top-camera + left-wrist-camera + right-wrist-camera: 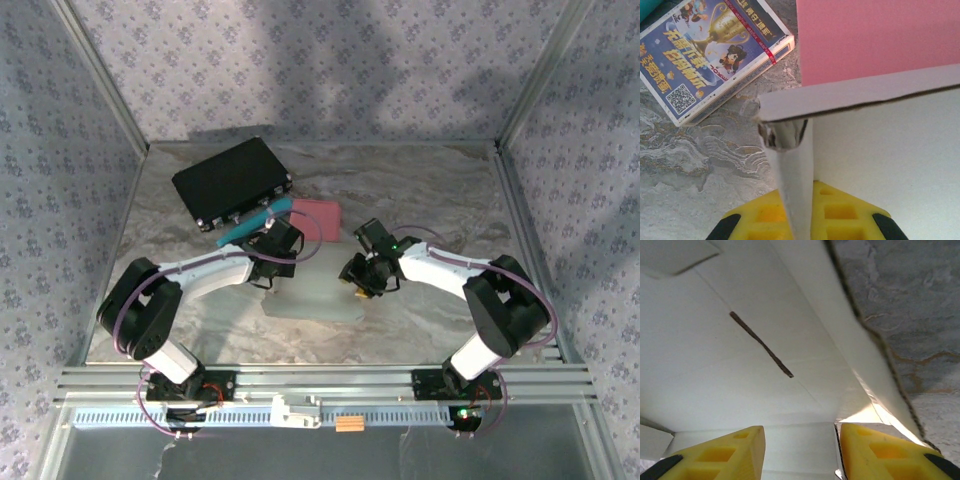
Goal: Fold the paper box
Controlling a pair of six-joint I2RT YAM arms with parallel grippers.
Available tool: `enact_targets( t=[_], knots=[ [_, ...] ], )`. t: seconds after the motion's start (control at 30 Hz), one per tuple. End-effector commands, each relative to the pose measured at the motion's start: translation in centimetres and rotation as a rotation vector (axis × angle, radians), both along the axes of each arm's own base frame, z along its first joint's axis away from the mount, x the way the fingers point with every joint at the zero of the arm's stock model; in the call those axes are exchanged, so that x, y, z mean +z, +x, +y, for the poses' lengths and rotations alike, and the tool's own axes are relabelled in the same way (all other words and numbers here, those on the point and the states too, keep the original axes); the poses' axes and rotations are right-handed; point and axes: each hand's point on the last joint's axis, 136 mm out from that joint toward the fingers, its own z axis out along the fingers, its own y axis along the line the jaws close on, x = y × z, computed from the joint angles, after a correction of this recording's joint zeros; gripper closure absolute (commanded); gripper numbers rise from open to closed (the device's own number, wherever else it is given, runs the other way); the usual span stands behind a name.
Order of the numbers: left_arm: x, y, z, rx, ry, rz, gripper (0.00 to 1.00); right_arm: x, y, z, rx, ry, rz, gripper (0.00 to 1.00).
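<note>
My left jaws are clamped on a thin upright wall of the paper box (880,165), at its curled corner. My right jaws stand apart above a white panel, gripping nothing. The box sits mid-desk (440,190), with a pink sheet (875,35) touching it at twelve o'clock. I judge an uneven pull could tear that corner or drag the box.

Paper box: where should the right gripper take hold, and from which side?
Probably the paper box's raised wall beside the right gripper, pinched across its thin free edge from the right, one finger each side. It stands up off the table, and the left gripper clamps the opposite wall.
</note>
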Motion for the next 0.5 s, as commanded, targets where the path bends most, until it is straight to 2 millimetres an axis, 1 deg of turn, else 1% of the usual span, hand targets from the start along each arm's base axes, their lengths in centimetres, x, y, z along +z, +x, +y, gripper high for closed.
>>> enact_targets(
  t=[0.0, 0.17, 0.23, 0.27, 0.33, 0.4, 0.47],
  knots=[
    [0.0, 0.1, 0.1, -0.02, 0.026, 0.009, 1.0, 0.8, 0.8, 0.6, 0.021, -0.01, -0.034, 0.55],
    [0.0, 0.3, 0.0, -0.009, 0.019, 0.011, 1.0, 0.6, 0.9, 1.1, 0.062, 0.009, -0.031, 0.57],
    [0.0, 0.5, 0.0, -0.001, 0.008, 0.021, 1.0, 1.4, 1.2, 1.1, 0.084, 0.017, -0.059, 0.57],
    [-0.1, 0.6, 0.0, 0.003, 0.0, 0.026, 1.0, 2.3, 1.6, 0.9, 0.104, 0.018, -0.098, 0.57],
    [0.1, 1.1, -0.1, -0.001, -0.023, 0.035, 1.0, 4.8, 2.7, 0.0, 0.15, 0.014, -0.203, 0.56],
    [0.5, 1.7, 0.2, -0.008, -0.035, 0.041, 1.0, 7.7, 3.9, -1.9, 0.18, 0.005, -0.317, 0.56],
    [0.9, 2.4, 0.5, -0.023, -0.054, 0.051, 1.0, 10.0, 5.1, -4.1, 0.176, 0.039, -0.408, 0.56]
  ],
)
